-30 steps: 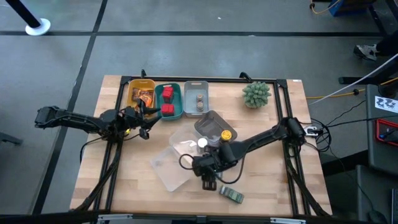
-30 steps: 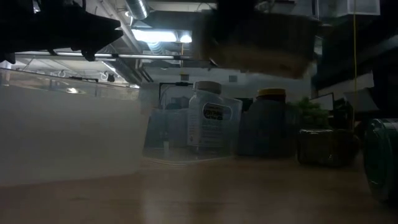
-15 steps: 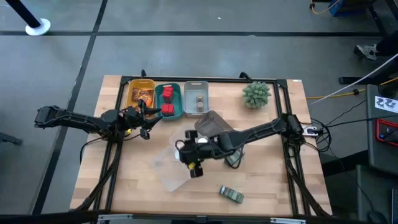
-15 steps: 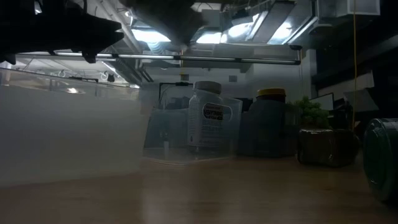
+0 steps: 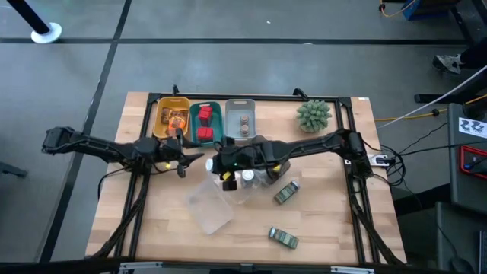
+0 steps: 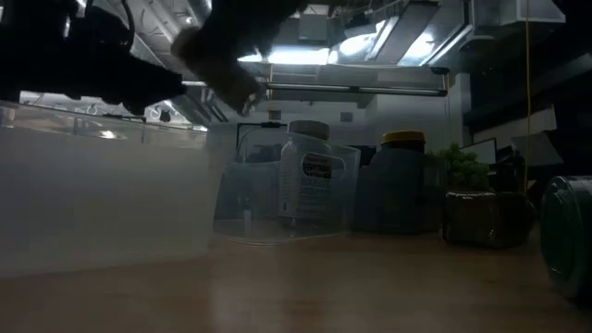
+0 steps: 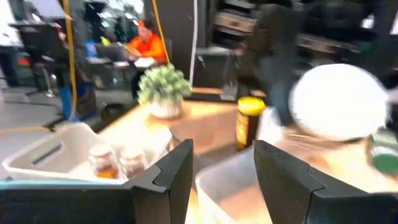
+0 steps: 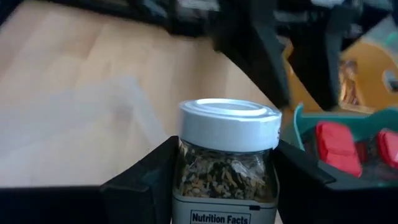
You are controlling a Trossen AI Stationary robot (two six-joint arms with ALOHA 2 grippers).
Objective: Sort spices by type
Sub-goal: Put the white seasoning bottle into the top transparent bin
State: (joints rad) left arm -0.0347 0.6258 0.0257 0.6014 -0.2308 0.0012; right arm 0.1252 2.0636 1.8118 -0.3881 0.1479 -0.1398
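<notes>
My right gripper is shut on a white-capped bottle of dried herbs. It hangs over the table's middle, near the teal bin of red cubes. My left gripper stands open and level, left of the bottle, with nothing between its fingers. Two green-labelled jars lie on their sides on the wood, one right of the clear trays, one near the front edge. A white-capped bottle stands in a clear tray and a yellow-lidded jar in a dark grey bin. My right gripper pinches the bottle's clear body between its two fingers, one on each side, just below the white cap. The fingers come slanting down from the table's right. The bottle is lifted clear, cap up, its label facing the wrist.
A yellow bin of orange packets, the teal bin and a grey bin with tiny brown jars line the far edge. A spiky green plant stands at the far right. Two clear trays lie mid-table.
My right gripper has carried the bottle from the table's near middle toward the far left, over the clear tray toward the bins, rolling and tipping as it went. The jar that its arm hid now shows. My left gripper has sunk a little.
</notes>
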